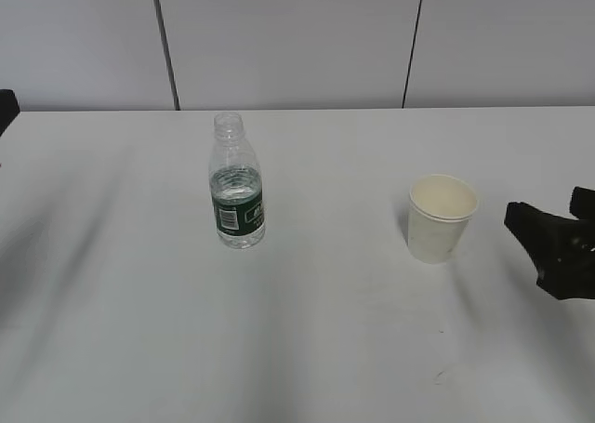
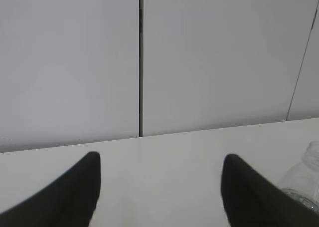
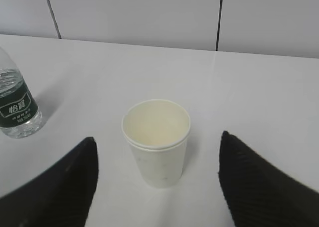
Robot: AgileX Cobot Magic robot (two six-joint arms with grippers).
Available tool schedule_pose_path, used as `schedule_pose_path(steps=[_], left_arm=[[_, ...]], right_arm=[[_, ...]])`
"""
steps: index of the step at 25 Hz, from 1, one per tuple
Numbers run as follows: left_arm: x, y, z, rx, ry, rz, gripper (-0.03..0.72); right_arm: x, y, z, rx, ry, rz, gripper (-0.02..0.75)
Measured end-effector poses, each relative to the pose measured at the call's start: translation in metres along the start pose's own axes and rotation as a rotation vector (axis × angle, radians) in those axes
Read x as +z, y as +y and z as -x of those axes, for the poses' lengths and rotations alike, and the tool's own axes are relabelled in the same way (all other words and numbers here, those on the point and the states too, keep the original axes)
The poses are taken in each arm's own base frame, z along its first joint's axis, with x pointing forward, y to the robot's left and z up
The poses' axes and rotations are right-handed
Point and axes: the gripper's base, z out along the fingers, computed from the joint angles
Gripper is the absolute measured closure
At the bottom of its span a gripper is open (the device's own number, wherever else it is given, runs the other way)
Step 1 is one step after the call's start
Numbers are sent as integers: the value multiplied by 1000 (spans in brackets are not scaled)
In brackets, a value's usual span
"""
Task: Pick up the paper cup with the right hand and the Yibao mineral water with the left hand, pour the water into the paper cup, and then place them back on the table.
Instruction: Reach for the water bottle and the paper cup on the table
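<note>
Exterior view: we see one Yibao mineral water point(image 1: 237, 186), capless, with a dark green label, upright on the table point(image 1: 307, 339); one white paper cup point(image 1: 442, 218) stands at its 3 o'clock, well apart. The right hand point(image 1: 550, 246) enters at the cup's 3 o'clock.

Left wrist view: the left hand point(image 2: 159, 187) is spread wide, holding nothing; the bottle point(image 2: 305, 182) peeks in at 4 o'clock.

Right wrist view: we see the parted fingers point(image 3: 65, 182) flanking the empty cup point(image 3: 157, 139) without touching it; the bottle point(image 3: 17, 107) stands at 9 o'clock.

The white table point(image 1: 307, 349) carries the upright Yibao mineral water point(image 1: 237, 183) and paper cup point(image 1: 442, 218), well apart.
</note>
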Motion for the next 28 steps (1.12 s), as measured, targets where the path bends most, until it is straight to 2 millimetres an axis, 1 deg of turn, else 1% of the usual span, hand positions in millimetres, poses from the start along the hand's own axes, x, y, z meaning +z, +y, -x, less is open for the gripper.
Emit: schedule_pose_path(steps=[2, 5, 8, 12, 15, 17, 28], left_arm=[[0, 0, -1, -11, 2, -2, 220], [-1, -1, -2, -12, 9, -5, 220], [-1, -1, -3, -8, 14, -7, 220], [-1, -1, -3, -8, 19, -8, 220], [-1, -1, -4, -7, 30, -6, 220], [-1, 0, -5, -7, 42, -2, 220], [-1, -2, -8, 25, 73, -21, 220]], right_arm=[[5, 0, -6, 5, 3, 5, 153], [10, 1, -14, 17, -55, 18, 153], [13, -1, -26, 50, -97, 4, 153], [16, -3, -51, 76, -20, -24, 153], [19, -4, -62, 81, 40, -27, 153], [20, -3, -65, 81, 55, -26, 153], [21, -3, -62, 75, 35, -14, 153]])
